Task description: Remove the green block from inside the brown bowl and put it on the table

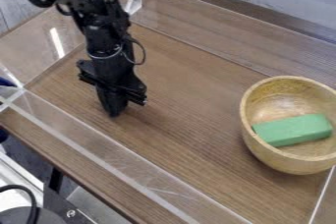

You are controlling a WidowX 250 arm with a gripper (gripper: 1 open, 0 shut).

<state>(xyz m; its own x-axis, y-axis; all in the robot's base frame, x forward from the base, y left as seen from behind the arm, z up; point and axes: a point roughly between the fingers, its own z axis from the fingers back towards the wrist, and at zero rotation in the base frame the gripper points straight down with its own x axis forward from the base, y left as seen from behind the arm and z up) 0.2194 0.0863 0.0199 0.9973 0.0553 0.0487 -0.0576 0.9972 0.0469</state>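
The green block (293, 130) lies flat inside the brown bowl (262, 147), which stands on the table (197, 120) at the right edge of the view. My black gripper (116, 109) is far to the left of the bowl, pointing straight down with its fingertips close to the tabletop. Its fingers are shut and hold nothing.
Low clear acrylic walls (79, 140) run along the table's near edge and around its other sides. A wide stretch of bare wood lies between my gripper and the bowl.
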